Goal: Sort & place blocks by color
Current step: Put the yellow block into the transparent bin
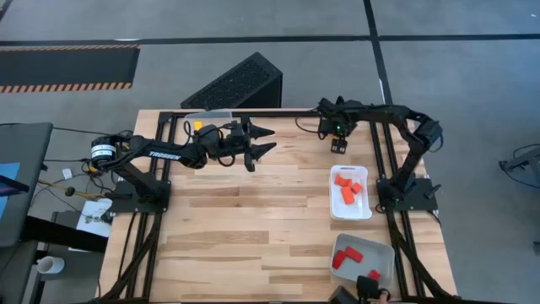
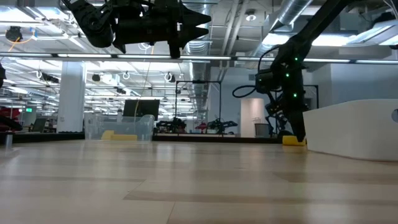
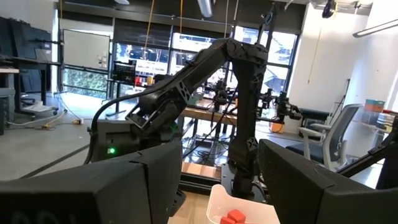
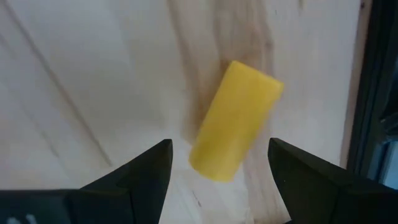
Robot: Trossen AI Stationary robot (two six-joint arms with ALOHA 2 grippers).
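1. The right hand (image 4: 217,163) hangs low over the far part of the counter (image 1: 253,228), pointing down with its fingers spread wide and gripping nothing.
2. Just beneath it, in the gap between the fingers, a yellow block (image 4: 236,118) lies flat on the wood; whether the fingers touch it cannot be told.
3. In the low view that block (image 2: 293,141) shows at the tips of the right hand (image 2: 297,134), on the counter.
4. Nearer the front edge from this hand sits a white tray (image 1: 348,205) holding orange blocks (image 1: 348,187).
5. Farther on in the same direction is a second tray (image 1: 381,253) with red blocks (image 1: 347,256) inside.
6. The left hand (image 1: 263,141) is raised well above the counter, off to the right hand's side, its fingers parted and empty.
7. Behind the left hand, at the far edge, a clear tray (image 1: 211,116) holds yellow blocks (image 1: 197,125).
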